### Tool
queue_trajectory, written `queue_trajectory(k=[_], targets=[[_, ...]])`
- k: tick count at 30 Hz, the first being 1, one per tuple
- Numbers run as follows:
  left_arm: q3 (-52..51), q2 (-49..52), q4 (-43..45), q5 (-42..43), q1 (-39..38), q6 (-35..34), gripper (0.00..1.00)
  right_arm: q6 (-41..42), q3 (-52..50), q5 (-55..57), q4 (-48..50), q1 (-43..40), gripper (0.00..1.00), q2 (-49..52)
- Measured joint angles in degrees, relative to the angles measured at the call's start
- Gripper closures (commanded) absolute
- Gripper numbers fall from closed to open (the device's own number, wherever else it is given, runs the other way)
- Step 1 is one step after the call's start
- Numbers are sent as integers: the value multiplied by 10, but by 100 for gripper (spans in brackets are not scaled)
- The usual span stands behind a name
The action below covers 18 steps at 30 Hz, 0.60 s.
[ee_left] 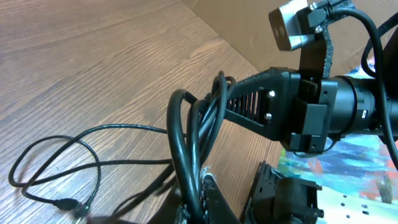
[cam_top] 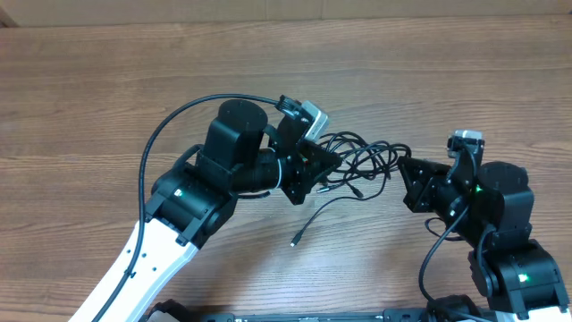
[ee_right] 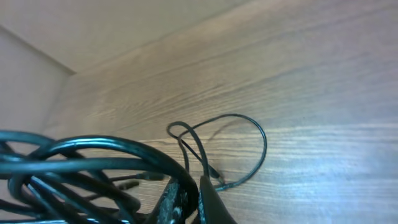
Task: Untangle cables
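- Thin, glossy black cables (cam_top: 362,161) are bunched in round loops between both grippers, with loose ends on the grained wooden tabletop (cam_top: 134,89).
- My left gripper pinches the bundle; the right gripper is shut at its edge.

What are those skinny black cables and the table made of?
The cables look rubber or plastic coated: smooth, glossy black, bending in soft loops. The table looks like wood or wood-look laminate, brown with grain lines and a matte surface.

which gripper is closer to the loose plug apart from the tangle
Left. The left gripper is at the left edge of the cables, just beyond the plug; the right gripper is at their right edge, farther off.
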Motion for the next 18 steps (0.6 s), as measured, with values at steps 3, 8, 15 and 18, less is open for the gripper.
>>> queue_trajectory(k=[3, 8, 15, 18], targets=[[0, 1, 5, 0, 0, 0, 96, 16, 0, 12, -9, 2, 96, 0], [0, 1, 5, 0, 0, 0, 96, 26, 0, 9, 6, 2, 67, 0], [0, 1, 5, -3, 2, 20, 96, -27, 0, -4, 6, 1, 49, 0], [0, 0, 5, -9, 4, 27, 96, -62, 0, -33, 9, 1, 44, 0]])
